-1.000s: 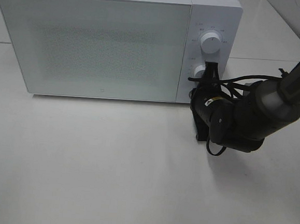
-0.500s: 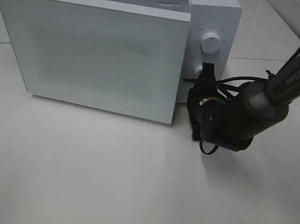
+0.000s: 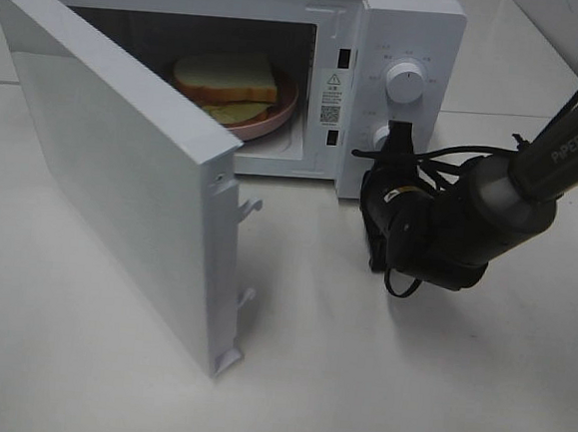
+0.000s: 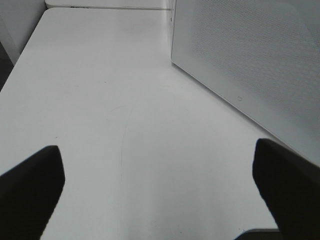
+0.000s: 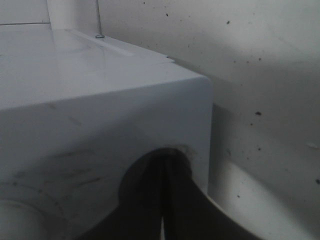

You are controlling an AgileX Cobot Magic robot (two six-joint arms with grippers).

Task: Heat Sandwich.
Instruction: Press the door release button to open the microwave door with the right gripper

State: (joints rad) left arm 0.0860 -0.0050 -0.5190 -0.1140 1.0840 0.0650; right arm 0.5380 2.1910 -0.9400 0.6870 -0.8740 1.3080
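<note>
Microwave door, shut a second ago, now swung wide. The sandwich is exposed on the pink plate inside. The right claw, fully closed and empty, is set against the lower knob. The left claw is spread wide, empty. Access is judged gained.

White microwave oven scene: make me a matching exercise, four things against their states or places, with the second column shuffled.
Things:
1. white microwave door
2. white sliced-bread sandwich
3. left end effector
4. right end effector

States or places:
A. shut, at the control panel
B. standing open
C. open, above the white table
D. on the round pink plate

Pairs: 1-B, 2-D, 3-C, 4-A
</note>
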